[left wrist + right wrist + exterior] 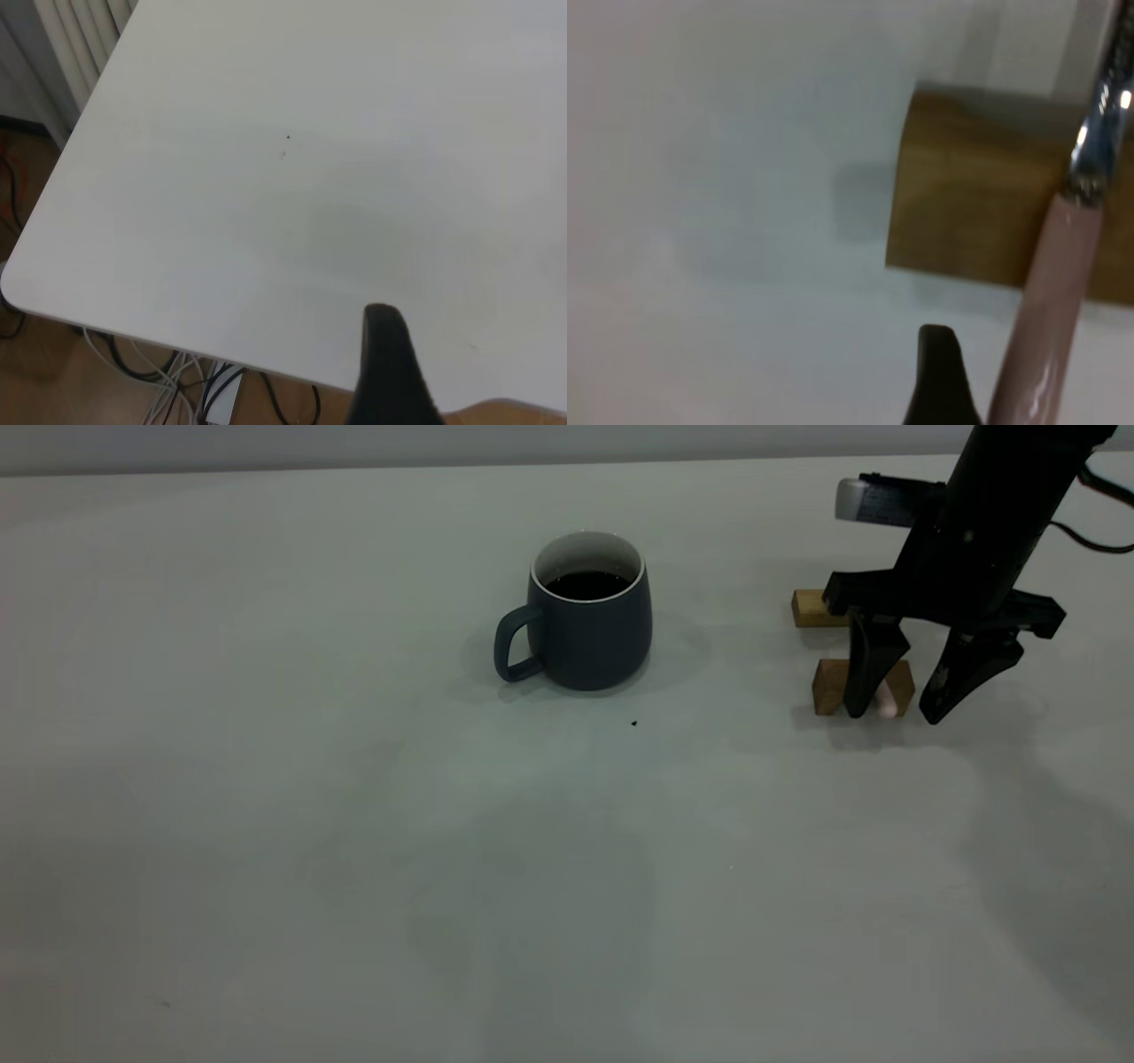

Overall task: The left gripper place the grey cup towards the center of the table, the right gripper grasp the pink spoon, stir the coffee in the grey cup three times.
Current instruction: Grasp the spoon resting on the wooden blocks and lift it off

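The grey cup (589, 624) stands upright near the middle of the table (354, 824), handle to the left, with dark coffee (586, 585) inside its white interior. My right gripper (895, 713) is open, pointing down, with its fingertips on either side of the pink spoon. The pink spoon (886, 707) shows only as a pale end between them. In the right wrist view the pink spoon (1050, 310) lies across the wooden block (974, 212), beside one dark finger (939, 381), untouched. Of the left gripper only one finger (385, 372) shows, over a table corner, with wide bare table beside it.
Two wooden blocks, the far one (813, 608) and the near one (833, 686), sit at the right of the table. A tiny dark speck (633, 724) lies in front of the cup. Cables hang below the table edge (177, 341) in the left wrist view.
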Robot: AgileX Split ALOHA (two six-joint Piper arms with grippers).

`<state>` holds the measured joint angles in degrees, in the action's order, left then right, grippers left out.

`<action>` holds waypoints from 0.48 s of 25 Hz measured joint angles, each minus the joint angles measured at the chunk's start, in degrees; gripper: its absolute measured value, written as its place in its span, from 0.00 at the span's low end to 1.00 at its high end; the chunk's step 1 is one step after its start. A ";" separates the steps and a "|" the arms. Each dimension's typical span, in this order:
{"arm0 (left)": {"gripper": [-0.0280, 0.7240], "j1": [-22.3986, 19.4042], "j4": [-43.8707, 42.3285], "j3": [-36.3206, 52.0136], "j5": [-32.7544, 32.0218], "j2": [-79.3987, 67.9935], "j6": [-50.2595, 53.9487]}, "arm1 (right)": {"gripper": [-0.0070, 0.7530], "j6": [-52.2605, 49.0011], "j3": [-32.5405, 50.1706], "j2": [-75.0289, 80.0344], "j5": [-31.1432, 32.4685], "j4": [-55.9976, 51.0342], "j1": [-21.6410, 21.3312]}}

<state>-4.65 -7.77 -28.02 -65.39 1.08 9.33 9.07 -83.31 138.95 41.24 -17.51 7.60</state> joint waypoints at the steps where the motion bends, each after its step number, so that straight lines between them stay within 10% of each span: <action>1: 0.79 0.00 0.00 0.00 0.00 0.00 0.00 | 0.79 0.00 -0.39 0.45 -0.08 0.00 0.13; 8: 0.79 0.00 0.00 0.00 0.00 0.00 0.00 | 0.76 0.53 -1.38 2.13 -0.38 0.05 0.97; 12: 0.79 0.00 0.00 0.00 0.00 0.00 0.00 | 0.58 0.33 -1.38 2.13 -0.12 1.05 1.01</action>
<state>-4.65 -7.77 -28.02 -65.39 1.08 9.33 9.40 -84.69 141.08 41.13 -16.46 8.61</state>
